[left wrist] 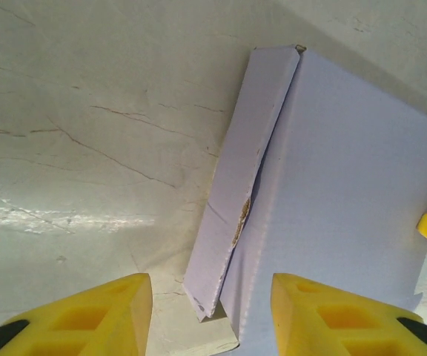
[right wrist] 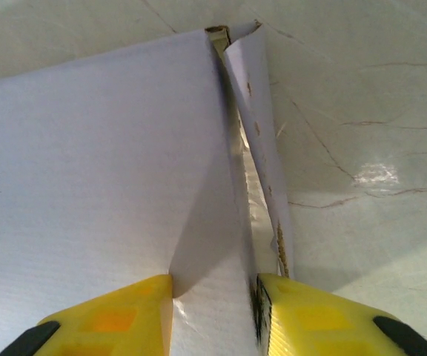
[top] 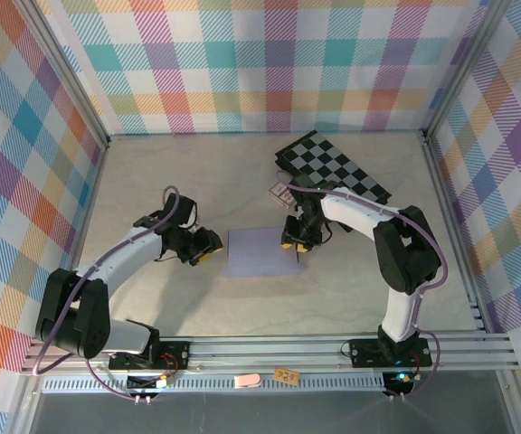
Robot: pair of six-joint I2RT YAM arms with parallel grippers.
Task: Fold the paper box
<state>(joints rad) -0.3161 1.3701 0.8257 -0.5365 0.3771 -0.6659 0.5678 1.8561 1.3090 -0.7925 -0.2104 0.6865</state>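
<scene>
Two pincers flank the paper box point(top: 262, 251), which lies flat on the pale table point(top: 152, 172) about midway between the arms. On the left, the left gripper point(top: 203, 245) hovers just beside the box's left edge. Its yellow fingers point(left wrist: 98, 315) are parted and clamp nothing, and the box's near corner shows in the gap below them (as far as I can see, neither pad touches the card). The box itself is lavender and folded flat, its left side flap point(left wrist: 236, 185) leaning slightly off the body along a scuffed crease. On the right, the right gripper point(top: 294, 242) sits astride the box's right edge. One finger is over the top panel and the other is outside the right side flap point(right wrist: 262, 148), jaws partly open, not pinching the card. Farther back lie a small card pack point(top: 280, 191) and a checkerboard point(top: 333, 168).
</scene>
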